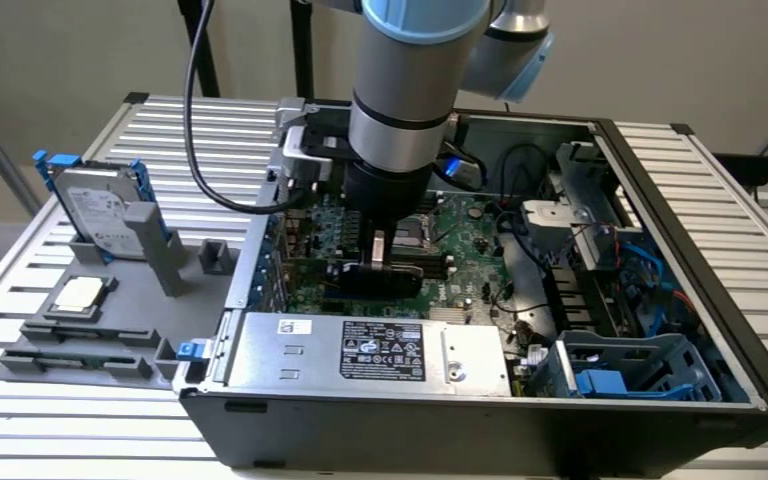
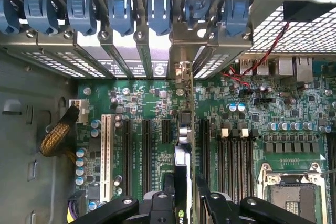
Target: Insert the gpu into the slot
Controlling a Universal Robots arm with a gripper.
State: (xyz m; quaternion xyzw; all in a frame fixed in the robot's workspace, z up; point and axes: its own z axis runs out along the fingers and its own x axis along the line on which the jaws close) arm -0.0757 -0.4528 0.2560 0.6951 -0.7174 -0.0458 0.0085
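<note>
My gripper (image 1: 379, 256) reaches down into the open computer case and is shut on the gpu (image 1: 376, 282), a black card held upright just above the green motherboard (image 1: 471, 250). In the wrist view the gpu (image 2: 182, 153) is seen edge-on, running from my gripper (image 2: 184, 203) toward the case's rear wall. Its metal bracket (image 2: 181, 72) stands at a rear opening. One black finger (image 2: 167, 192) presses on each side of the card. The blue slot is hidden beneath the card. Whether the card's edge touches it, I cannot tell.
Black slots (image 2: 147, 150) and a white slot (image 2: 106, 150) lie parallel beside the card, with memory slots (image 2: 236, 156) and the CPU socket (image 2: 291, 192) on its other side. Blue clips (image 2: 121, 14) line the rear wall. A silver power-supply box (image 1: 371, 350) and a blue drive cage (image 1: 624, 370) border the board.
</note>
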